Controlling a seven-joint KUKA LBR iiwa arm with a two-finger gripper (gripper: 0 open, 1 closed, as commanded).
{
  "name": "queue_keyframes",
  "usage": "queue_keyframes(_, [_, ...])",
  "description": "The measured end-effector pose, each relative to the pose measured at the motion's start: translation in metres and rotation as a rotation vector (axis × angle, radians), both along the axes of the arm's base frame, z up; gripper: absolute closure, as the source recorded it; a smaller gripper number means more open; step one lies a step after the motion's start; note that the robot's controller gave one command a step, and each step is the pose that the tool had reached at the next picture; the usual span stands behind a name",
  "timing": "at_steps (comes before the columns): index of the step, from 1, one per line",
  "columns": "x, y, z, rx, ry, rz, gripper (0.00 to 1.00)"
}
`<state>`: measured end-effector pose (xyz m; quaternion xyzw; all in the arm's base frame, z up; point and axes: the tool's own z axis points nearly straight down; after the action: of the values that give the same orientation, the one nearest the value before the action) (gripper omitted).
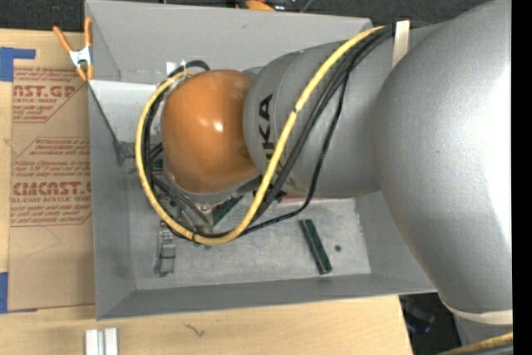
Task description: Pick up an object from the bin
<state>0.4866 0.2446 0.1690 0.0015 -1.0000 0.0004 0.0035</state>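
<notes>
My gripper (pixel 189 210) reaches down into the left half of the bin, and its dark body shows just under the arm's orange cover. Directly below it, near the front left corner, a small grey metal piece (pixel 165 252) stands on the bin floor. I cannot tell whether that piece is loose or touches the gripper. A dark green flat stick (pixel 316 245) lies on the floor at the front right, well apart from the gripper. Beside the stick sits a tiny dark speck (pixel 337 248).
The big grey arm with yellow and black cables covers the bin's middle and right. A small white thing (pixel 178 67) peeks out at the back wall behind the cover. Bare bin floor shows along the front wall.
</notes>
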Motion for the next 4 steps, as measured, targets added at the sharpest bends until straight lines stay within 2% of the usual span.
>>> queue_keyframes(1, [-0.003,-0.062,-0.1,0.005,-0.016,0.17,0.0])
queue_keyframes(2, [0.029,-0.161,-0.023,-0.002,-0.013,0.162,0.0])
queue_keyframes(3, [0.089,-0.145,-0.093,0.003,-0.008,0.304,0.0])
queue_keyframes(4, [0.089,-0.145,-0.09,0.004,-0.009,0.302,1.0])
